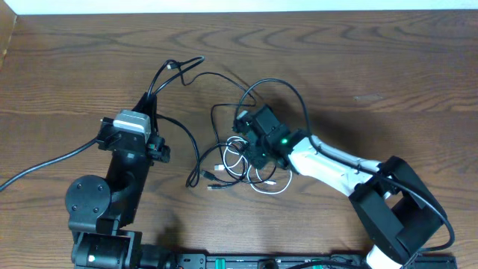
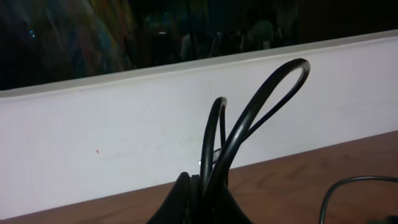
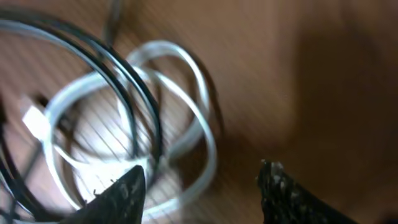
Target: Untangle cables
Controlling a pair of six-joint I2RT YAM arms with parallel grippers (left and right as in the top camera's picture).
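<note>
Where cables [image 1: 239, 161] tangle, brown wood-grain table [image 1: 373, 60]; white wall [image 2: 93, 143] behind.

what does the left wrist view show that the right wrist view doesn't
Only the left wrist view: the left claw shut on a looped black cable, with a white wall behind it. Only the right wrist view: a coiled white cable ahead of the open right claw. Both: the wooden table and some black cable.

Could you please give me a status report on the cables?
Left gripper, jaws shut on black cable. Right gripper, jaws open over white cable. Cables tangled.
</note>
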